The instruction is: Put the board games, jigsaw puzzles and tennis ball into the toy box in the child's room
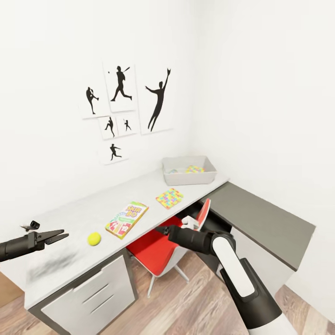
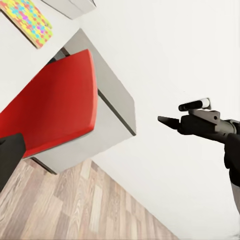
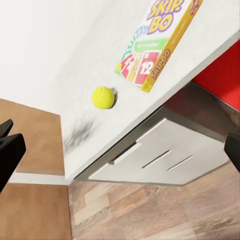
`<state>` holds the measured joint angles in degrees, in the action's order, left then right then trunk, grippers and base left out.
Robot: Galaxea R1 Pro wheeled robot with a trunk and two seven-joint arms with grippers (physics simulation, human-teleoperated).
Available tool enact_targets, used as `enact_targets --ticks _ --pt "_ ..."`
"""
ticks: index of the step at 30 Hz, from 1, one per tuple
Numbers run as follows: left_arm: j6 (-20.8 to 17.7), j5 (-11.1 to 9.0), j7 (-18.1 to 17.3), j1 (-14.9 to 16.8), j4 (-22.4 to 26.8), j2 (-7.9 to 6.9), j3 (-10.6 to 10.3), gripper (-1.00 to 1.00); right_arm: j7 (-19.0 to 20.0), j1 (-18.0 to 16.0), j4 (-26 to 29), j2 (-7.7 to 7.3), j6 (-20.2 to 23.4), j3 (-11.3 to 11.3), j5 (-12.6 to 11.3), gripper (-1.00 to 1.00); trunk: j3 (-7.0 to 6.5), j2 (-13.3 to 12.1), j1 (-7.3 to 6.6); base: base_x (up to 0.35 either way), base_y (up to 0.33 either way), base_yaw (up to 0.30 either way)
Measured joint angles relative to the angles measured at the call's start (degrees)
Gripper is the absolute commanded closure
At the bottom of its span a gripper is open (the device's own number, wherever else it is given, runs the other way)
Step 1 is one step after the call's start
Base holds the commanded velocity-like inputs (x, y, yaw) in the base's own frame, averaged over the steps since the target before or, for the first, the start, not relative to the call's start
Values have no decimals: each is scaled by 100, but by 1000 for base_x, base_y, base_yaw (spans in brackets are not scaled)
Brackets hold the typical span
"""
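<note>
Risk noted: my empty left gripper (image 1: 59,236), fingers apart above the table (image 1: 83,209), could nudge the tennis ball (image 1: 94,238) rolling off the edge; whether my right gripper (image 1: 161,229) is open, I cannot tell.

**Colours across the desk corner**

The table (image 1: 83,211) is pale grey-white, its lower cabinet top (image 1: 265,216) dark grey. The tennis ball (image 1: 94,238) is yellow-green. The Skip-Bo board game (image 1: 126,219) has an orange-and-green cover with red and yellow cards printed on it. The jigsaw puzzle (image 1: 169,197) is a patchwork of yellow, pink, green and blue; another such patch (image 1: 194,169) lies in the pale grey toy box (image 1: 190,178). The chair (image 1: 156,249) is red, the floor (image 1: 186,302) brown wood plank, and the wall pictures (image 1: 122,104) carry black silhouettes on white.
</note>
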<state>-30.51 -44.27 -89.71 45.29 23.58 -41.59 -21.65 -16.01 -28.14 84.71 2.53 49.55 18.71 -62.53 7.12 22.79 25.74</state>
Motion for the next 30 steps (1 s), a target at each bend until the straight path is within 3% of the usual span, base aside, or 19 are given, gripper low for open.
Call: enact_targets --ticks 13,30 --pt "6 -2 0 -1 -2 0 1 -100 0 0 5 5 0 1 0 -100 -85 0 0 8 102 -172" --pt "9 -3 0 -2 -1 -9 1 -100 0 0 4 9 1 2 0 -100 -98 -1 0 1 4 -14"
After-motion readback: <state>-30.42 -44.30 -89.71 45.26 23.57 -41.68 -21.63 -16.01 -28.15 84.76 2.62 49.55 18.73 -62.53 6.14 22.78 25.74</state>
